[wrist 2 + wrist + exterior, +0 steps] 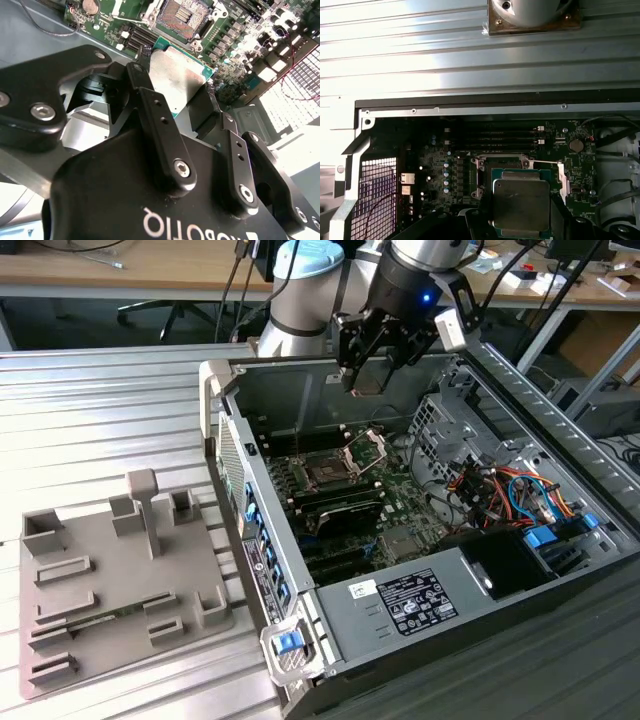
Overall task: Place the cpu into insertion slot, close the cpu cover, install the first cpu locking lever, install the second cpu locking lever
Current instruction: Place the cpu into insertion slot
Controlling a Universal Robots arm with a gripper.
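Note:
My gripper (366, 375) hangs over the far side of the open computer case, shut on the cpu (370, 383). In the second wrist view the two black fingers (150, 107) clamp the silvery square cpu (185, 75) by opposite edges, and its green rim shows. The insertion slot (327, 472) lies open on the motherboard below the chip, nearer the exterior view's left. It is also seen in both wrist views (182, 15) (502, 161), beyond the held cpu (521, 200). The cpu cover (365, 447) stands raised at the socket's far edge.
A grey fixture plate (110, 580) with upright holders lies on the ribbed table at the exterior view's left. Inside the case are a metal drive cage (440, 420), coloured cables (500, 490), black card slots (340, 505) and a labelled power supply (420, 600).

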